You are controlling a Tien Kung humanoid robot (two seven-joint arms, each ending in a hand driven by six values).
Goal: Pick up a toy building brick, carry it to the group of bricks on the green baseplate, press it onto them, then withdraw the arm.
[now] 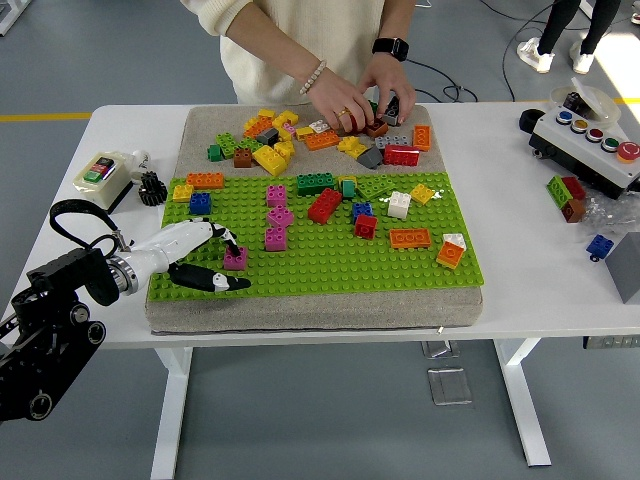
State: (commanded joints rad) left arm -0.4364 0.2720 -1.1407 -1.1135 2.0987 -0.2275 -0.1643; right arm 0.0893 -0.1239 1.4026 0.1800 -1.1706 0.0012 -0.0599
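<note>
The green baseplate lies on a beige pad and carries scattered bricks. Pink bricks stand in a short column at its left centre. A single pink brick sits on the plate near the front left. My left hand reaches in from the left and brackets this brick. Its forefinger touches the brick's far side, while the thumb lies just in front of it with a small gap. The hand does not lift the brick. My right arm is out of view.
A loose brick pile covers the pad's far part, where a person's hands handle bricks. A switch box and a black gear lie at the left, a button box and a few bricks at the right.
</note>
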